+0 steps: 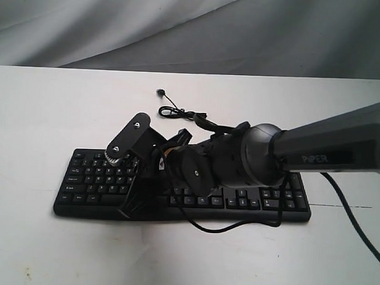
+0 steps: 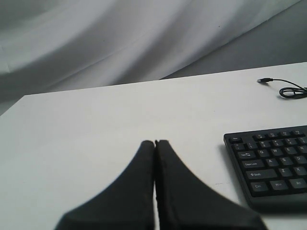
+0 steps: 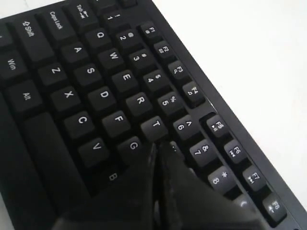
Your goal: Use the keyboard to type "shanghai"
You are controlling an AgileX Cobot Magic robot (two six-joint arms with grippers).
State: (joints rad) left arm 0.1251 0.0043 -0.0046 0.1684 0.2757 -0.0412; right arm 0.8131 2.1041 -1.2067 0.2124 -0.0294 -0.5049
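Observation:
The black keyboard (image 1: 99, 177) lies across the middle of the white table. My right arm reaches over it from the right. The right gripper (image 1: 141, 186) points down at the left-middle keys. In the right wrist view the right gripper (image 3: 159, 143) is shut with nothing between its fingers. Its tip sits low over the keys just past G and T, hiding the key beneath. The left gripper (image 2: 155, 143) is shut and empty over bare table, beside the Esc and Caps Lock end of the keyboard (image 2: 274, 163). The exterior view does not show the left gripper.
The keyboard's thin black cable (image 1: 179, 112) lies coiled behind it, its USB plug (image 2: 265, 80) loose on the white table (image 1: 46, 111). A robot cable (image 1: 205, 226) loops past the keyboard's front edge. Grey cloth (image 1: 182, 28) hangs behind the table.

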